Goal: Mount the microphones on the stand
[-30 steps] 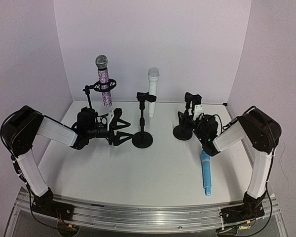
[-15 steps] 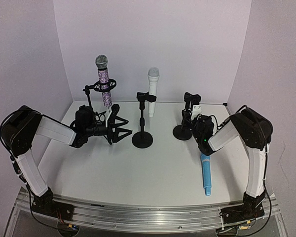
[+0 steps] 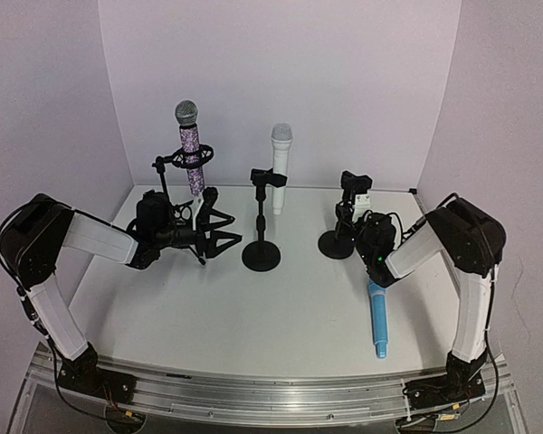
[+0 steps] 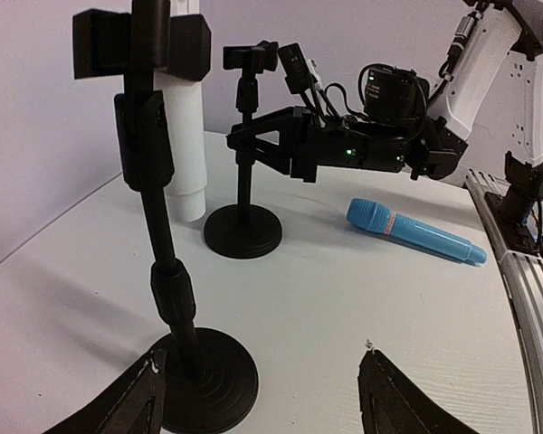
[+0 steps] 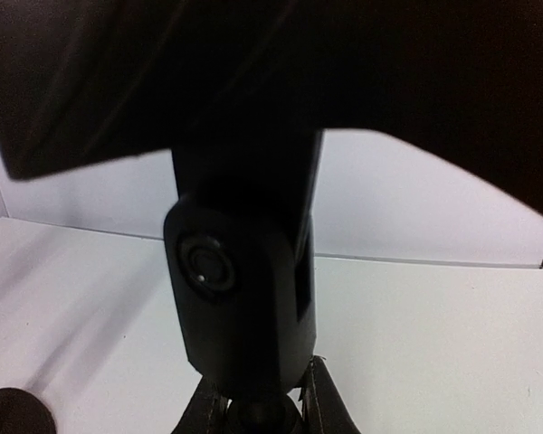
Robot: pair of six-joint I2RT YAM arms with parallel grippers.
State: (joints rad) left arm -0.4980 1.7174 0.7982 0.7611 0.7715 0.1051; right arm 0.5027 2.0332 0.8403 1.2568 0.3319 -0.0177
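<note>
The right pincer [image 5: 262,409] could tip or drag the right stand [image 3: 342,221] if the arm shifts sideways, because its fingers are clamped on the thin stem just under the empty clip [image 5: 240,289]. Nearby the light blue microphone [image 3: 377,316] lies flat on the bench [image 3: 253,316], unattached. Farther off, the left pincer [image 4: 264,384] stands apart, holding nothing, by the middle stand [image 4: 154,235] carrying the white microphone [image 3: 280,167]. The purple microphone [image 3: 192,149] is mounted too.
</note>
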